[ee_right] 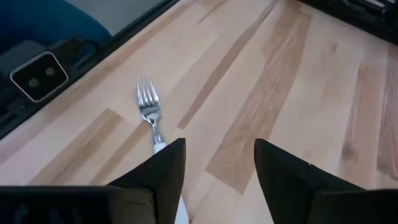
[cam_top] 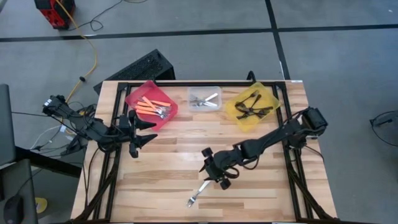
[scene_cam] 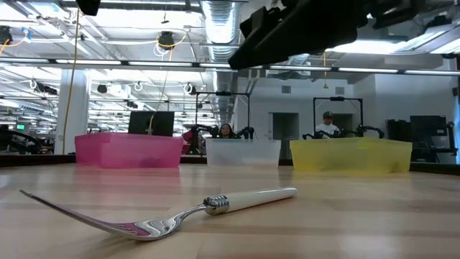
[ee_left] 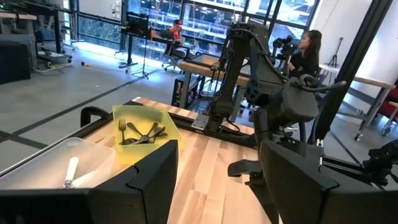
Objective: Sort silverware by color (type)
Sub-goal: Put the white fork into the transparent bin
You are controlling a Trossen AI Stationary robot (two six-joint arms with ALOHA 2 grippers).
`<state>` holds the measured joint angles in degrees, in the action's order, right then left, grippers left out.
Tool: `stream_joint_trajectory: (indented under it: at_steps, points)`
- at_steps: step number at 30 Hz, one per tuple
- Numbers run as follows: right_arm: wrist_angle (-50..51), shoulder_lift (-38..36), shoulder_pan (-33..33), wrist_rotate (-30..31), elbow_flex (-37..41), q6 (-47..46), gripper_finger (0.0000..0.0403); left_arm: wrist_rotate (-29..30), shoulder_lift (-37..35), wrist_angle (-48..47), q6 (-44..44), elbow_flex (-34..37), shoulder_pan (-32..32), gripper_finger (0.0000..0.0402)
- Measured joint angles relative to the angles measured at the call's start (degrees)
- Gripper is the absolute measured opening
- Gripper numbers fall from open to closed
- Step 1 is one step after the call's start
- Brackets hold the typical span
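— Starting from the left: where does everything sit relative to the clear bin (cam_top: 205, 98)?

— The red bin (cam_top: 151, 104) is just beside it on that side, holding the orange-handled forks (cam_top: 153, 108). The left hand (cam_top: 143, 132) waits near the red bin's front edge, its fingers spread and holding nothing. The clear bin itself carries the white-handled forks (cam_top: 204, 101), and the yellow bin (cam_top: 252, 106) on its far side has the black forks (cam_top: 251, 106).

— And what's left out?

— One white-handled fork (cam_top: 200, 192) lies flat on the table (cam_top: 168, 174), well in front of the clear bin (seemingly the last stray). The right hand (cam_top: 217, 175) hovers over the handle end, fingers spread with nothing between them yet.

— How will it handle?

— Light and stiff, I'd judge, but smooth and glossy, so likely slippery. It lies low against the wood, leaving little to get under. The white handle is thicker and rounder than the tines, so taking hold across the handle, near the metal collar (scene_cam: 216, 204), looks safest; a pinch at the thin polished neck could squirt it sideways.
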<state>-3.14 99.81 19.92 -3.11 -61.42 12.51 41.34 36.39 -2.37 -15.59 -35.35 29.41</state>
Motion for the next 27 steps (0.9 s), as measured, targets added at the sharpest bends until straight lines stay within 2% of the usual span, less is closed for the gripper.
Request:
stream_joint_trajectory:
  at_steps: [10,27]
  points:
    - [-0.32,0.16,0.23,0.19,0.02,2.4,0.0221,0.02,0.02,-0.09,-0.01,0.0,0.0,0.0212]
    - [-3.27,7.46,2.6,0.26,0.06,6.01,0.0221,0.02,0.01,-0.71,0.04,0.0,0.0,0.0212]
